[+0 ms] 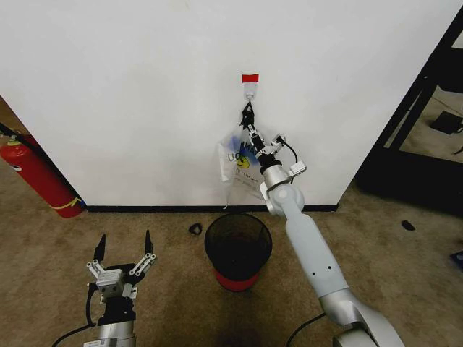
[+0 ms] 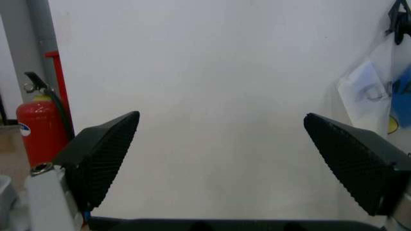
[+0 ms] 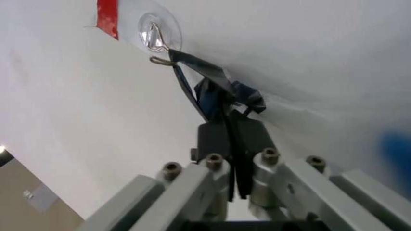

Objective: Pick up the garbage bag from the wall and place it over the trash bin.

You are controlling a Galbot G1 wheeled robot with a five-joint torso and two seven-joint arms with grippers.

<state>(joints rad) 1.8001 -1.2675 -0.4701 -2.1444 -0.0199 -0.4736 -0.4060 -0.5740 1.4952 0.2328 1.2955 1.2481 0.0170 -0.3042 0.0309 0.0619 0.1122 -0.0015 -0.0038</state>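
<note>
The left gripper [image 1: 124, 247] waits well above the carpet with its fingers spread wide and holding nothing, near a red fire extinguisher [image 1: 37, 177]. The right gripper [image 1: 248, 116] reaches up to the wall [image 1: 130, 87], its fingers pressed together on the garbage bag [image 1: 235, 160] just below the hook [image 1: 249, 90]. The arm hides part of the bag; the trash bin [image 1: 238, 249] stands below, its inside too dark to make out.

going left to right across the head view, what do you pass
fire extinguisher → left gripper, open and well above the floor → small black object on the carpet → trash bin → right gripper, shut on the garbage bag below the hook → black shelf frame
</note>
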